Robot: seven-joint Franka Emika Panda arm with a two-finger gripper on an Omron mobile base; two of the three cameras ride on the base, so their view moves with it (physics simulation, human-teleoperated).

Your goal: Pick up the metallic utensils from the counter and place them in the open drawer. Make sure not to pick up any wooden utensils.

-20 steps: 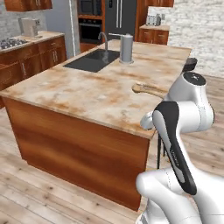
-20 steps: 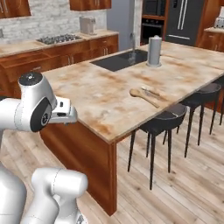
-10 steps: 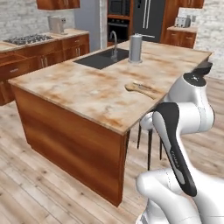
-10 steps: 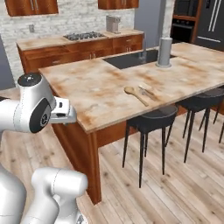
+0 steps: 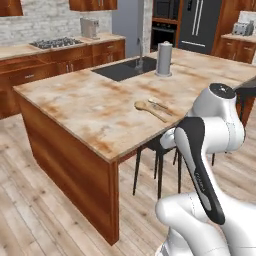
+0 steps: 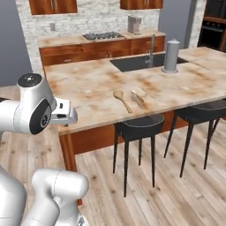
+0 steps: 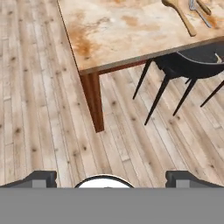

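Observation:
On the beige marbled counter (image 5: 85,105) (image 6: 88,84) (image 7: 122,30), near its stool-side edge, lies a tan wooden spoon (image 5: 148,109) (image 6: 121,99) (image 7: 181,13). Right beside it sits a slim silver fork (image 5: 160,106) (image 6: 137,99) (image 7: 200,15), with a shorter tan utensil (image 7: 204,6) against it. My gripper (image 7: 109,178) hangs open and empty over the floor, short of the counter's corner, well away from the utensils. In the right base view the hand (image 6: 64,114) is held out in front of the arm. The open drawer is out of view.
Black stools (image 6: 139,126) (image 6: 198,112) (image 7: 192,61) stand under the counter's near edge. A sink (image 5: 122,70) (image 6: 141,62) and a grey canister (image 5: 164,59) (image 6: 171,56) sit farther back. A wall counter with a stove (image 5: 55,43) runs behind. Bare wooden floor (image 7: 52,109) lies below the hand.
The whole picture has shifted: the base has driven round the counter, so its corner and stool side now face me. The arm's pose is unchanged and the gripper stays open.

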